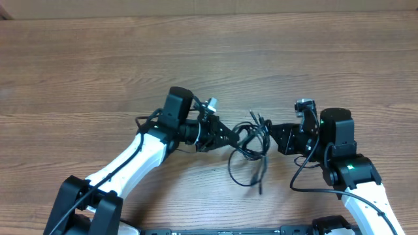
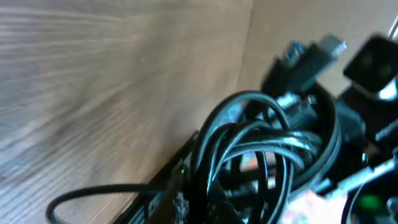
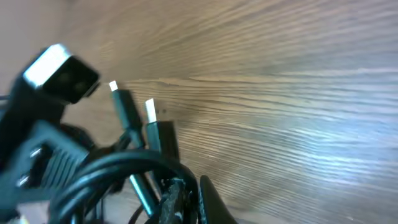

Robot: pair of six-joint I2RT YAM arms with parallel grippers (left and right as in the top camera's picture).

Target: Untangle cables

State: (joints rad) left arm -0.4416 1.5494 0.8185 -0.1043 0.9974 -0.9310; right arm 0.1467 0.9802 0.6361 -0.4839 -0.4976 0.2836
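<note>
Brown wood-grain tabletop (image 1: pixel 209 59) fills most of the overhead view. Over it my left arm (image 1: pixel 137 160) and right arm (image 1: pixel 356 173) reach in and nearly meet at the middle. Between their tips are the cables (image 1: pixel 251 140), a small bundle of thin black cords looped through each other, with loose tails lying toward the near edge. The left jaws are pressed together on strands at the bundle's left side. The right jaws are also together at its right side, but I cannot tell if a cord is really between them. Smallest are the plug ends (image 3: pixel 151 112), with silvery tips. I judge the cords light, soft and a little slippery, so they will sag and slide. A better hold is just behind a plug, where the body is stiff.
</note>
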